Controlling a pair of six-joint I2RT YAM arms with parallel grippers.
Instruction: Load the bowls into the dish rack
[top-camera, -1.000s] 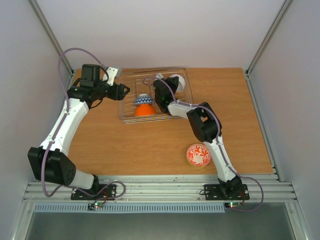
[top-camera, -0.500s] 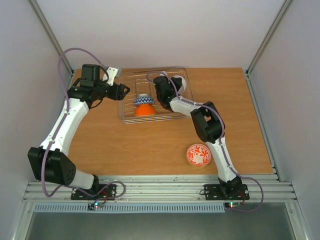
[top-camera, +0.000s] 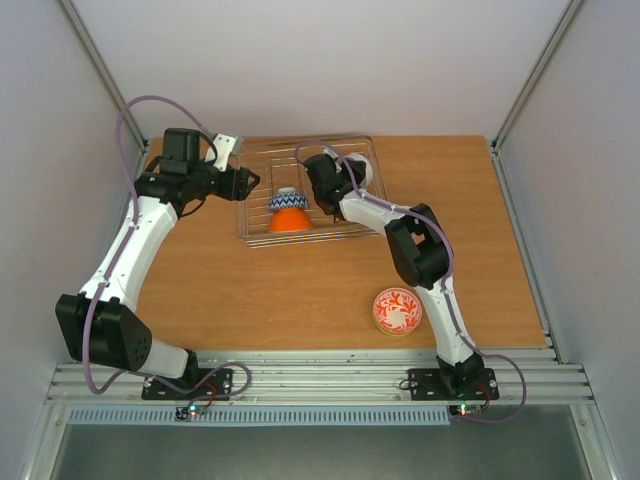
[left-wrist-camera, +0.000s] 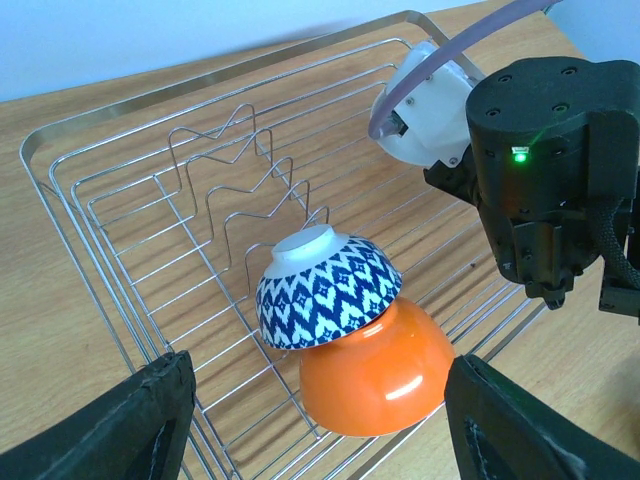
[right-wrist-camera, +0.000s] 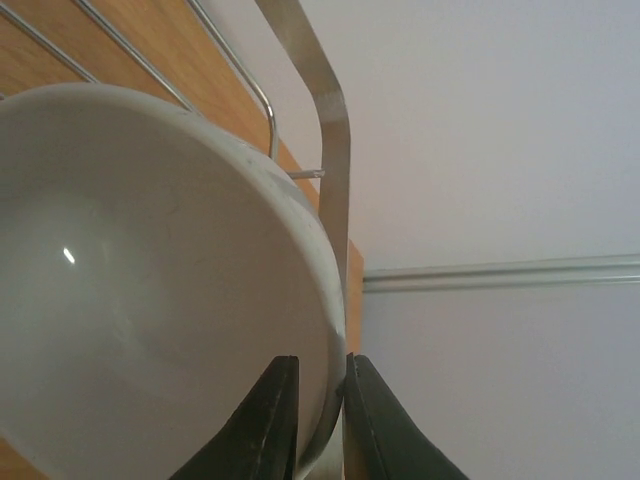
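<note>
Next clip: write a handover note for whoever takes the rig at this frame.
Left gripper: open, empty, beside the left edge of the dish rack.
Right gripper: fingers astride the rim of the white bowl in the rack's far right corner; gripping or loose, unclear.
Done: orange bowl in the rack, blue zigzag bowl stacked on it.
Left: release the white bowl, then load the red-patterned bowl from the table.

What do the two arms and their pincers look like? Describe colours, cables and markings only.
Both the left arm and right arm have white links, black joints and a looping purple cable. The left pincer and right pincer have black fingers. A green light glows on the right wrist.
</note>
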